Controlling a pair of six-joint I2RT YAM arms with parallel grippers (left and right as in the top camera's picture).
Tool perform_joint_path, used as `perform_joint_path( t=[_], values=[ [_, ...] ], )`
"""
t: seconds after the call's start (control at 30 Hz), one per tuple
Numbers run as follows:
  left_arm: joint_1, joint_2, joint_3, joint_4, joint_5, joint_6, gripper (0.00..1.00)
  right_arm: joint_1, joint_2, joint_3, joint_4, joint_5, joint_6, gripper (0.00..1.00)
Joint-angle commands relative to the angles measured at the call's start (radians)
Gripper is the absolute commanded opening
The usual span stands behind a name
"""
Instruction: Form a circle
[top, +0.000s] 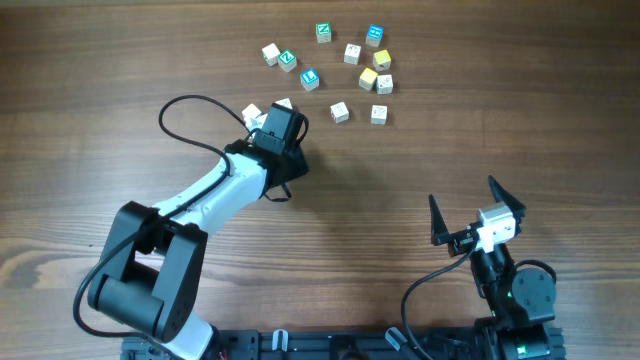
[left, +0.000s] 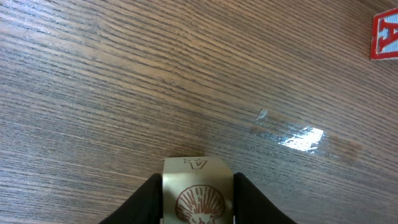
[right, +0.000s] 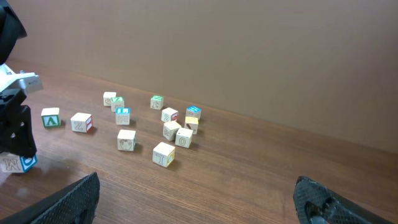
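**Left arm at a stray cube, ring only loosely gathered**

The circle (top: 367, 77) is so far a loose cluster of cream cubes with a yellow one among them. It lies towards the far edge of the table (top: 120, 60), about midway across. The cubes sit close together but do not trace a clean ring, and gaps show on the side nearest the robot. A few green- and blue-faced cubes (top: 323, 32) lie scattered around the cluster and are no part of it.

The left end effector (left: 199, 208) is out near the middle of the table, just on the near side of the cluster. A shell-printed cube (left: 194, 180) sits between its fingers (left: 146, 202). The fingers stand right against both sides of the cube, but the wrist view does not show whether they are pinching it or merely flanking it. A red-lettered cube (left: 385, 34) lies further ahead of that arm.

The right end effector (top: 468, 205) is spread wide and holds nothing, hanging near the robot's edge of the table.

The step in hand looks like moving an outlying cube into the ring. The next move would call for a firm hold on the shell cube, a carry towards the far edge, and a careful set-down in an open gap without knocking the neighbours
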Motion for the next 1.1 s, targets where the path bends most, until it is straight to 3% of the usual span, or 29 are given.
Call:
perform_joint_path(
  t=[0.0, 0.13, 0.3, 0.4, 0.63, 0.77, 0.83, 0.9, 0.97, 1.0, 1.07],
  values=[
    [-0.004, 0.011, -0.007, 0.003, -0.006, -0.006, 0.38, -0.002, -0.004, -0.001, 0.003, 0.006, 0.0, 1.0],
    [-0.004, 0.011, -0.007, 0.003, -0.006, -0.006, 0.4, -0.002, -0.004, -0.001, 0.004, 0.006, 0.0, 1.0],
    [-0.004, 0.011, -0.007, 0.003, -0.001, -0.006, 0.29, -0.002, -0.004, -0.001, 0.003, 0.006, 0.0, 1.0],
    [-0.004, 0.011, -0.007, 0.003, 0.001, -0.056, 0.28, -0.002, -0.004, -0.001, 0.004, 0.006, 0.0, 1.0],
    [-0.004, 0.011, -0.007, 0.007, 0.001, -0.099, 0.45, -0.002, -0.004, -0.001, 0.004, 0.006, 0.0, 1.0],
    [-0.004, 0.011, -0.007, 0.001, 0.002, -0.099, 0.43, -0.002, -0.004, -0.001, 0.003, 0.006, 0.0, 1.0],
    [-0.004, 0.011, -0.007, -0.001, 0.002, -0.099, 0.32, -0.002, -0.004, -0.001, 0.004, 0.006, 0.0, 1.0],
    [-0.004, 0.011, -0.007, -0.001, 0.002, -0.1, 0.3, -0.002, -0.004, -0.001, 0.004, 0.006, 0.0, 1.0],
    [-0.004, 0.011, -0.007, -0.001, 0.002, -0.1, 0.36, -0.002, -0.004, -0.001, 0.004, 0.006, 0.0, 1.0],
    [-0.004, 0.011, -0.007, 0.0, 0.002, -0.1, 0.48, -0.002, -0.004, -0.001, 0.003, 0.006, 0.0, 1.0],
    [-0.004, 0.011, -0.007, -0.001, 0.002, -0.099, 0.58, -0.002, -0.004, -0.001, 0.003, 0.006, 0.0, 1.0]
  ],
)
